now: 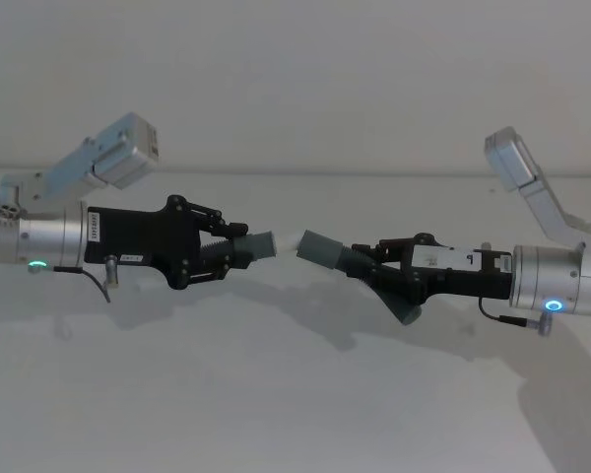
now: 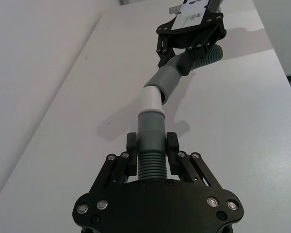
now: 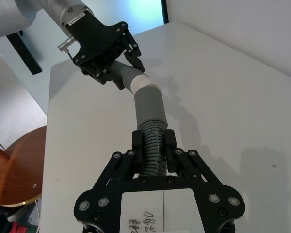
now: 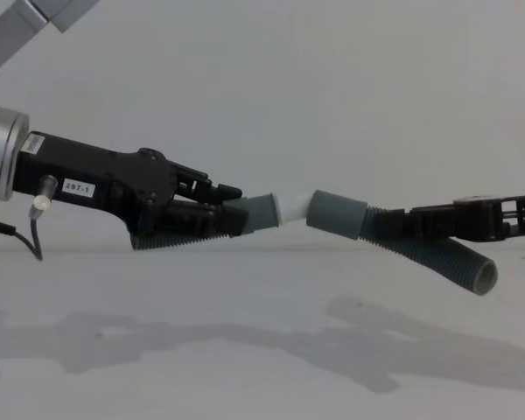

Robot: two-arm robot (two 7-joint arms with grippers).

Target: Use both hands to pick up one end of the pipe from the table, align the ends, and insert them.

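Both pipe pieces hang above the white table point(image 1: 276, 404). My left gripper point(image 1: 231, 251) is shut on the corrugated part of the left pipe piece point(image 4: 188, 229), whose grey collar point(image 2: 151, 127) and white tip point(image 2: 150, 99) point right. My right gripper point(image 1: 372, 258) is shut on the right pipe piece point(image 3: 153, 141); its wide grey cuff point(image 4: 337, 213) faces the tip and its free tail point(image 4: 464, 262) droops. The tip meets the cuff's mouth point(image 3: 144, 90) at a slight angle; I cannot tell whether it has entered.
The table's bare surface point(image 4: 245, 350) lies below both arms, crossed by their shadows. A round wooden seat point(image 3: 14, 170) stands beyond the table's edge in the right wrist view. A plain pale wall point(image 1: 305, 79) rises behind the table.
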